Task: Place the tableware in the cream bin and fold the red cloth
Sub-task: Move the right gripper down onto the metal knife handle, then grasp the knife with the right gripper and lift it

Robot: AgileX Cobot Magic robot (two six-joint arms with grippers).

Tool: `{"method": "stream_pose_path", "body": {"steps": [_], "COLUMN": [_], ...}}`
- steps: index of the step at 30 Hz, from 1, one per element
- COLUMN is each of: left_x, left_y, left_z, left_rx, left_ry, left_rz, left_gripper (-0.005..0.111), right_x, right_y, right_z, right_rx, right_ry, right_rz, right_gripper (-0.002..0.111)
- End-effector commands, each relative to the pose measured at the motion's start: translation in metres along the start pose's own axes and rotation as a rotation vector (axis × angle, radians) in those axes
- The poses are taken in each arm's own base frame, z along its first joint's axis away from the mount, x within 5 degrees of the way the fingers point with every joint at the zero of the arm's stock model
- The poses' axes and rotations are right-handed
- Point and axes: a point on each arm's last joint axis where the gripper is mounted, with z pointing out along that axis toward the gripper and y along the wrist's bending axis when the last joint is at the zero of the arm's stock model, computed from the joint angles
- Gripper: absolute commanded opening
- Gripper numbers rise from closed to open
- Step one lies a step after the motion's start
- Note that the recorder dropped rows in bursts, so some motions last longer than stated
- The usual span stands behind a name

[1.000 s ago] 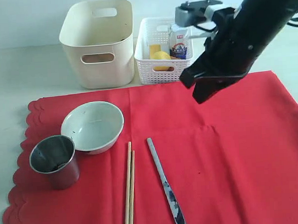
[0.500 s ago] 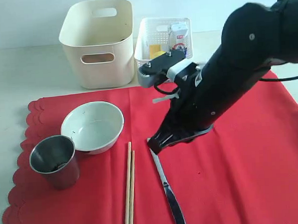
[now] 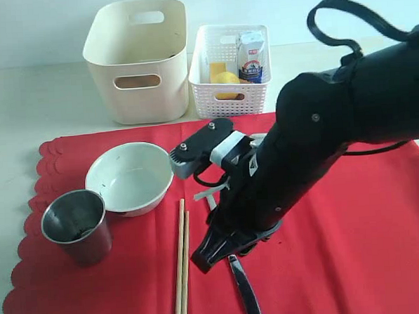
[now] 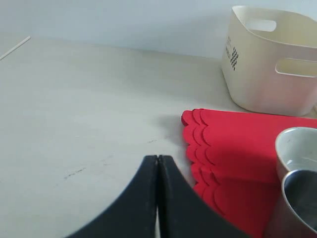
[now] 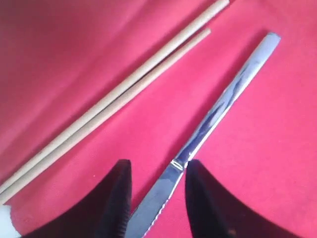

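Observation:
The red cloth (image 3: 341,262) is spread flat on the table. On it lie a white bowl (image 3: 130,176), a steel cup (image 3: 76,224), a pair of wooden chopsticks (image 3: 181,264) and a silver knife (image 3: 246,292). My right gripper (image 3: 218,251) hangs low over the knife. In the right wrist view it is open (image 5: 157,166), its jaws standing either side of the knife (image 5: 218,109) where blade meets handle, beside the chopsticks (image 5: 124,94). My left gripper (image 4: 158,158) is shut and empty over bare table, left of the cloth's scalloped edge (image 4: 195,144). The cream bin (image 3: 136,62) stands behind the cloth. The brown plate and wooden spoon are out of view.
A white perforated basket (image 3: 213,93) right of the cream bin holds a milk carton (image 3: 252,56) and yellow food. The right arm's bulk hides the middle of the cloth. Pale table (image 3: 24,103) lies left of the cloth.
The right arm has swung down and to the left from in front of the basket, and its gripper now hangs over the knife. The tableware has not moved.

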Motion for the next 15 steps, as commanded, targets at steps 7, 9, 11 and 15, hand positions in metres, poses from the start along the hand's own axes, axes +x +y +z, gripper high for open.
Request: {"method": "stream_pose_path", "body": {"steps": [7,9,11,15], "left_x": [0.000,0.000,0.000,0.000], "left_y": [0.000,0.000,0.000,0.000], "left_z": [0.000,0.000,0.000,0.000], "left_rx": [0.000,0.000,0.000,0.000], "left_ry": [-0.012,-0.012,-0.012,-0.012], "left_rz": [0.004,0.004,0.004,0.004], "left_gripper": [0.000,0.000,0.000,0.000], "right_x": [-0.004,-0.004,-0.005,-0.009], "right_y": [-0.012,-0.014,-0.014,-0.015], "right_z": [0.034,0.039,0.043,0.050], "right_rx": [0.074,0.078,0.081,0.079], "right_ry": [-0.028,-0.030,-0.026,-0.011], "right_rz": [0.054,0.069,0.070,0.071], "right_gripper": [0.042,0.042,0.042,0.042]}}
